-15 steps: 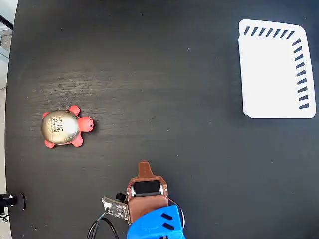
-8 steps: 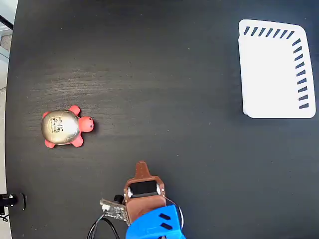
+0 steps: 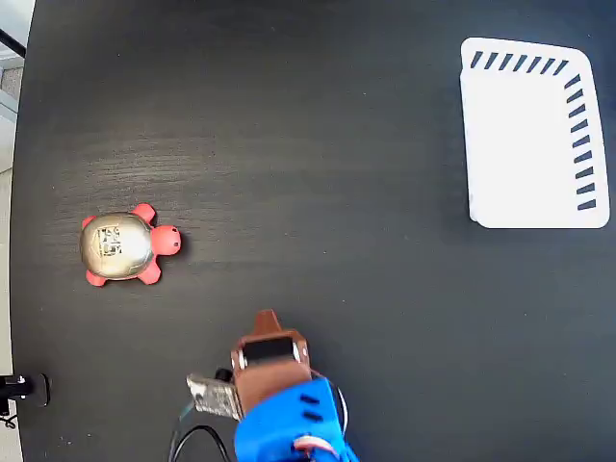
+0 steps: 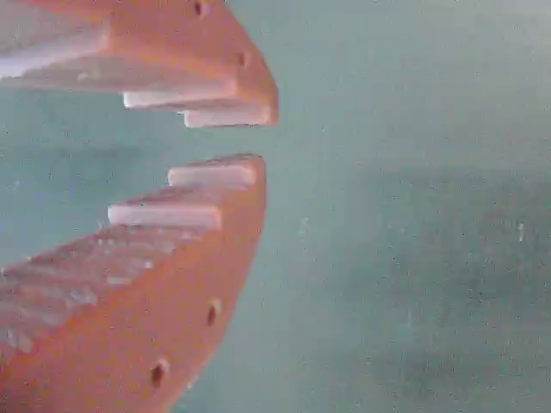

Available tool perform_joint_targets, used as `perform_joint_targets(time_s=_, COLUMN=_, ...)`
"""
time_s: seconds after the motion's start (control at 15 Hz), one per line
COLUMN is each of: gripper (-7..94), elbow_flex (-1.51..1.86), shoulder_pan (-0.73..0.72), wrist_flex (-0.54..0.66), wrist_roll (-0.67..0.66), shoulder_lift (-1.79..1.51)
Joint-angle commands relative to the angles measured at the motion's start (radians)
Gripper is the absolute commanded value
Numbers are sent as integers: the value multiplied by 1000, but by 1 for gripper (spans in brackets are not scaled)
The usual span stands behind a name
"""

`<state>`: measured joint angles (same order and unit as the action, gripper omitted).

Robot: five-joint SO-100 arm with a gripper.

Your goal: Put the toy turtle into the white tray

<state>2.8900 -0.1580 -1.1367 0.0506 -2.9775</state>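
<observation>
Turtle toy (image 3: 123, 246) sits on the black worktop (image 3: 318, 173) at the left of the fixed view, shell up, head pointing right, well apart from the white tray (image 3: 532, 135) at the far upper right. My tool (image 3: 267, 322) hangs near the bottom edge, below and to the right of the turtle; in the wrist view its toothed orange jaws stand slightly parted with nothing between them (image 4: 225, 142). I judge the toy small, light and rigid, and its glossy domed shell looks slippery, so I'd open wider and pinch across the flanks of the shell, low down between the red legs, rather than over the dome.
</observation>
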Motion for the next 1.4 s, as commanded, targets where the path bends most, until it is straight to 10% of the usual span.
perform_joint_targets(time_s=0.0, gripper=0, elbow_flex=-216, shoulder_pan=-34, wrist_flex=58, wrist_roll=48, shoulder_lift=198)
perform_joint_targets(time_s=0.53, gripper=0, elbow_flex=-1052, shoulder_pan=-296, wrist_flex=-230, wrist_roll=354, shoulder_lift=928)
perform_joint_targets(time_s=1.0, gripper=1, elbow_flex=-1585, shoulder_pan=-371, wrist_flex=-477, wrist_roll=339, shoulder_lift=1454)
perform_joint_targets(time_s=1.33, gripper=44, elbow_flex=-1624, shoulder_pan=-439, wrist_flex=-540, wrist_roll=296, shoulder_lift=1508)
